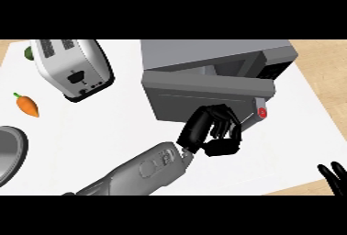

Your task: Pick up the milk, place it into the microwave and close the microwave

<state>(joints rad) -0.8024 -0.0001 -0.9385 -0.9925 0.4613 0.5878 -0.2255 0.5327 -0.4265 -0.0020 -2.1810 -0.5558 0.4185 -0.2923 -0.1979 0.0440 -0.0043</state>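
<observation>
a: head view first. what sits on the white counter (102, 133)?

b: the microwave (217, 55) takes the upper middle and right of the frame. its grey door (196, 92) stands at an angle to the body, with a dark gap showing along its top edge, so it is not fully shut. a red button (262, 112) sits at the door's lower right corner.

a: and the hands?

b: the left hand (207, 131) is in the centre of the frame, just below the door and left of the red button. its fingers are curled together against the door's lower edge, with nothing visible inside them. its grey forearm (146, 170) runs down to the lower left.

a: the other one?

b: the right hand (333, 176) rests at the lower right edge, fingers straight, pointing up and slightly apart, well away from the microwave.

a: where is the milk?

b: it does not show anywhere in this view. i cannot tell whether it is behind the door.

a: anything else?

b: a toaster (75, 66) at the upper left with a green thing (29, 53) half hidden behind it, a carrot (27, 104) at the left, and a round grey dish (8, 153) cut off by the left edge.
</observation>
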